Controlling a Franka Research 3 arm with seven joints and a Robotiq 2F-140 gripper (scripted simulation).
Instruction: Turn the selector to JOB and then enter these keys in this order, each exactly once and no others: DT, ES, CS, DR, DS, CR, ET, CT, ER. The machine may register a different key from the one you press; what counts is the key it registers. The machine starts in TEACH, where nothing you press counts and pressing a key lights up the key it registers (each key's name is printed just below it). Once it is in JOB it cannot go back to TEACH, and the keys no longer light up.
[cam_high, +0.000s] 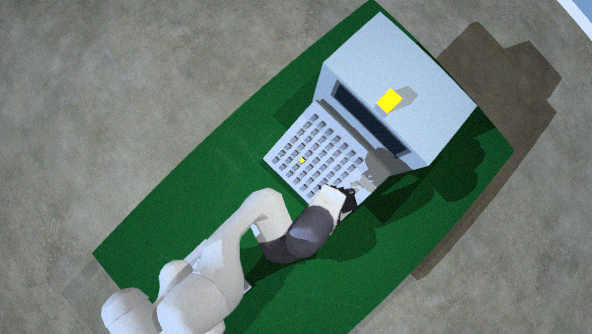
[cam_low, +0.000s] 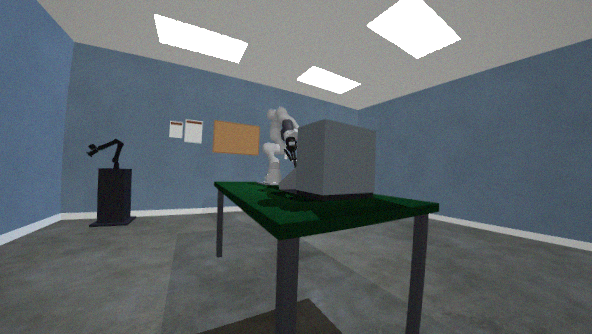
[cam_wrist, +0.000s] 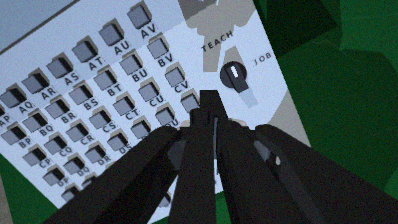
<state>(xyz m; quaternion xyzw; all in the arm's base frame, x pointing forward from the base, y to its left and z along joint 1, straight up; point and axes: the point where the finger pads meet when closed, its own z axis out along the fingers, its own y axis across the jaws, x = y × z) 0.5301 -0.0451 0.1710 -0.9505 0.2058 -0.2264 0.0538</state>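
Observation:
The grey machine (cam_high: 395, 90) stands on the green table, its sloped keypad (cam_high: 319, 150) facing my arm. One key (cam_high: 302, 160) glows yellow. In the wrist view the black selector knob (cam_wrist: 234, 76) sits right of the keys, between the labels TEACH (cam_wrist: 217, 42) and JOB (cam_wrist: 261, 60). Its white mark points up towards TEACH. My gripper (cam_wrist: 208, 104) is shut and empty. Its tips hover just below and left of the knob, by the right end of the key rows. Keys CT (cam_wrist: 124, 106), CS (cam_wrist: 100, 119) and CR (cam_wrist: 77, 132) show to the left. The fingers hide the lower rows. The gripper also shows in the overhead view (cam_high: 350, 195).
A yellow square (cam_high: 389, 100) lies on top of the machine, above the dark screen (cam_high: 367, 120). In the side view the machine (cam_low: 335, 157) hides the keypad, and the gripper (cam_low: 292, 159) hangs at its far side. A second black arm on a pedestal (cam_low: 112, 190) stands by the far wall.

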